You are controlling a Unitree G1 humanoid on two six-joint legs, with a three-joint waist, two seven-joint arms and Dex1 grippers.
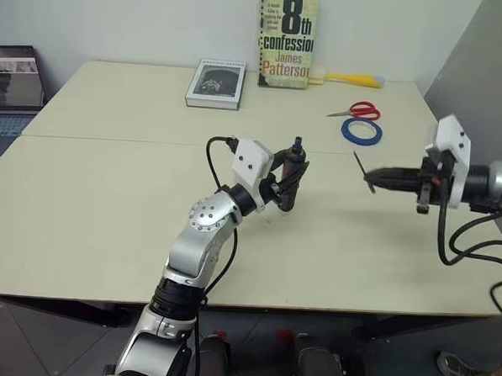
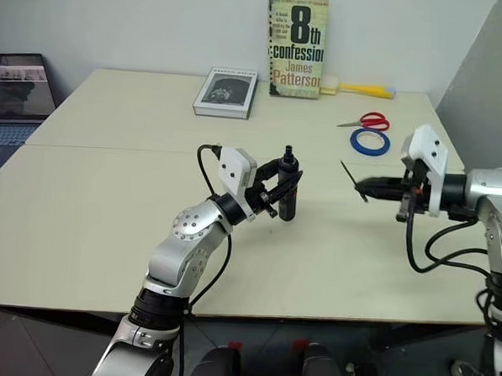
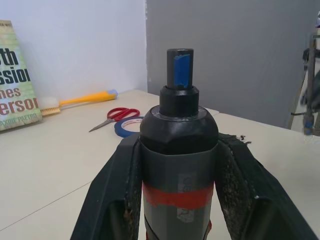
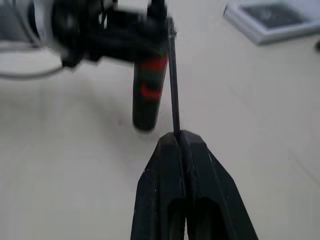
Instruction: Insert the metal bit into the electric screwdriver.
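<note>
1. The metal bit [image 1: 364, 172] is held in the air above the table [image 1: 107, 197], pinched at its lower end and slanting up toward 11 o'clock in the head view. It touches nothing else.
2. The right gripper [image 1: 376, 178] has its two fingers pressed fully together on the metal bit; in the right wrist view the rod [image 4: 173, 75] rises straight out of the closed fingertips. The gripper points across the table toward 9 o'clock.
3. The electric screwdriver [image 1: 292, 175] stands near upright above the middle of the table, narrow tip end up, red band [image 3: 176, 196] showing below the collar. It lies at 9 o'clock from the metal bit, well apart.
4. The left gripper [image 1: 286, 186] is clamped on the electric screwdriver's body, one finger against each side, as the left wrist view shows.
5. At 12 o'clock from the bit, on the far table: a blue tape roll [image 1: 361, 131] with red-handled scissors [image 1: 356, 110] just beyond.
6. Against the back wall stands a paperback book [image 1: 287, 38], with a yellow-handled brush [image 1: 348, 78] beside it and a grey book [image 1: 215, 83] lying flat at its 9 o'clock.
7. A laptop [image 1: 10, 91] sits at the far left edge.
</note>
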